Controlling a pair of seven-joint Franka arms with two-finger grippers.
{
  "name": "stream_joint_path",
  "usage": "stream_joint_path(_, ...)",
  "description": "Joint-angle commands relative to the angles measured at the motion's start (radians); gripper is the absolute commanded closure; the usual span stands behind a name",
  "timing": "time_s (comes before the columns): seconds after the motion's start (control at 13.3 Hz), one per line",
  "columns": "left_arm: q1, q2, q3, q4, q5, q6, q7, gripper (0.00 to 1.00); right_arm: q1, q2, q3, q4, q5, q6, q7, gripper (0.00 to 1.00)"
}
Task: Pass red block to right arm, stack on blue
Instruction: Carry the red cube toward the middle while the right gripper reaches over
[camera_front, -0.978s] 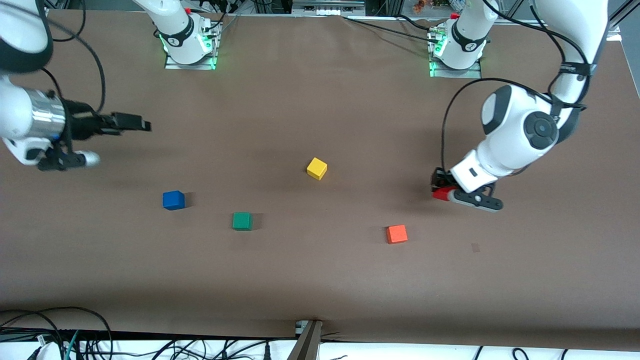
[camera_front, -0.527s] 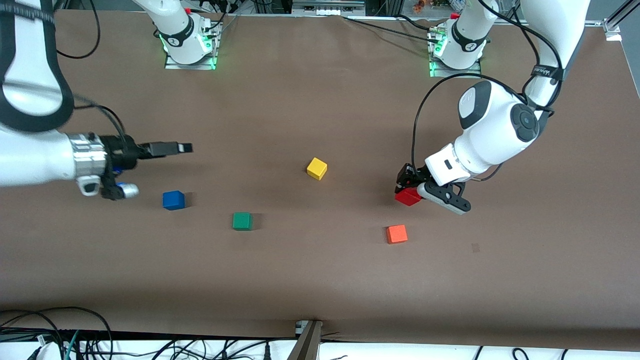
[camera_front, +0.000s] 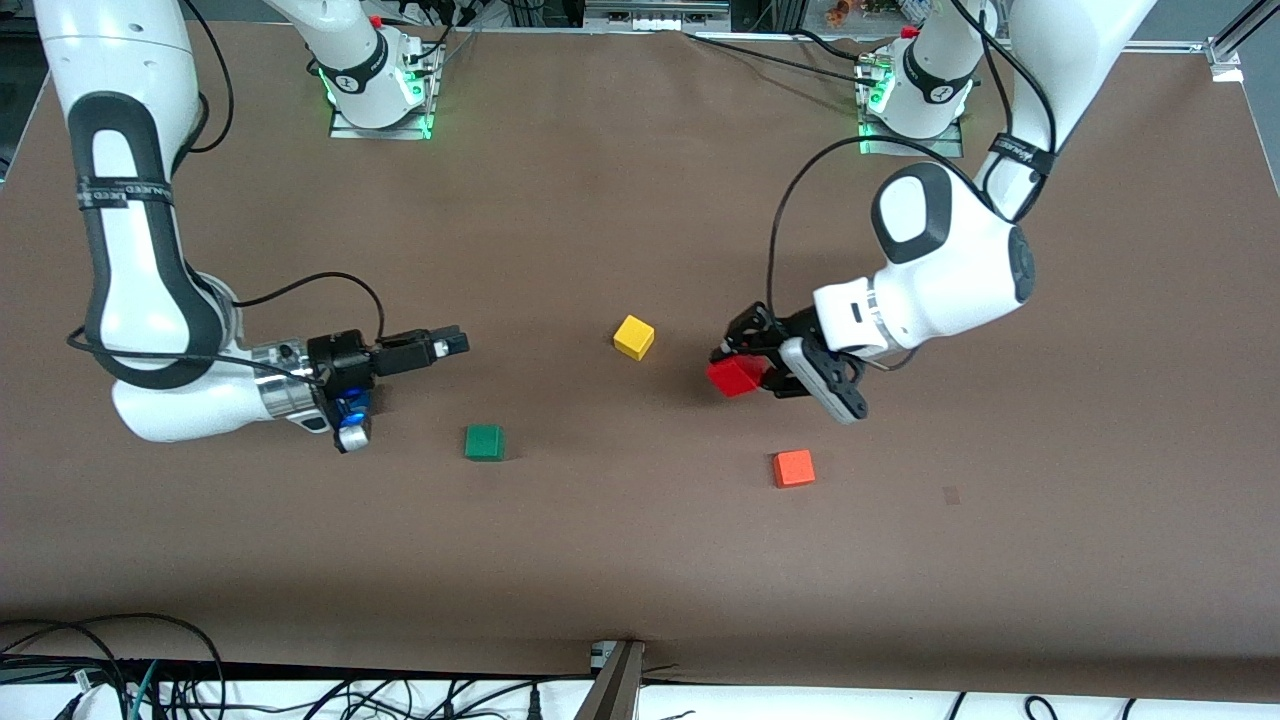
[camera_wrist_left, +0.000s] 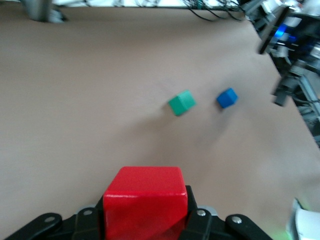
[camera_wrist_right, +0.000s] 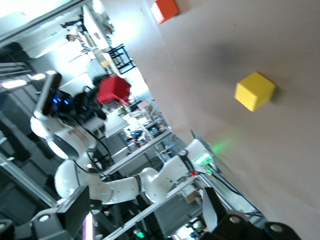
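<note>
My left gripper (camera_front: 745, 372) is shut on the red block (camera_front: 733, 376) and holds it in the air over the table beside the yellow cube. The red block fills the jaws in the left wrist view (camera_wrist_left: 145, 195) and shows in the right wrist view (camera_wrist_right: 114, 90). The blue cube (camera_wrist_left: 227, 97) sits on the table beside the green cube; in the front view the right arm's wrist covers most of it. My right gripper (camera_front: 445, 345) is open and empty, lying level over the table above the blue cube's spot, with its fingers toward the red block.
A yellow cube (camera_front: 634, 337) sits mid-table. A green cube (camera_front: 484, 442) lies nearer the front camera, beside the blue cube. An orange-red cube (camera_front: 794, 468) lies nearer the camera than the held red block. Cables hang along the front edge.
My left gripper has lifted the red block and carried it toward the table's middle. My right arm has swung in over the blue cube, its gripper toward the centre.
</note>
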Motion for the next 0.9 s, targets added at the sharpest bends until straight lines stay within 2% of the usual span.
stream_joint_path(0.0,0.002,0.085,-0.064,0.068,-0.033,0.007,0.109,1.0,0.054,0.031,0.0,0.005,0.138,0.047,-0.009,0.0)
stream_joint_path(0.15,0.004,0.145,-0.071,0.131,-0.053,0.007,0.29,1.0,0.091,0.043,0.0,-0.015,0.22,0.082,-0.01,0.0)
stream_joint_path(0.23,0.001,0.148,-0.071,0.135,-0.104,0.007,0.342,1.0,0.108,0.054,0.0,-0.026,0.258,0.093,-0.01,0.0)
stream_joint_path(0.38,-0.051,0.178,-0.071,0.148,-0.174,0.049,0.442,0.99,0.119,0.059,0.0,-0.044,0.303,0.092,-0.013,0.0)
stream_joint_path(0.53,-0.097,0.189,-0.071,0.166,-0.22,0.098,0.548,1.0,0.126,0.065,0.0,-0.078,0.352,0.081,-0.1,0.0)
stream_joint_path(0.68,-0.128,0.189,-0.069,0.169,-0.266,0.15,0.612,1.0,0.145,0.075,0.0,-0.095,0.421,0.073,-0.165,0.0)
stream_joint_path(0.83,-0.145,0.199,-0.071,0.177,-0.278,0.172,0.625,1.0,0.152,0.077,0.0,-0.104,0.427,0.069,-0.221,0.0)
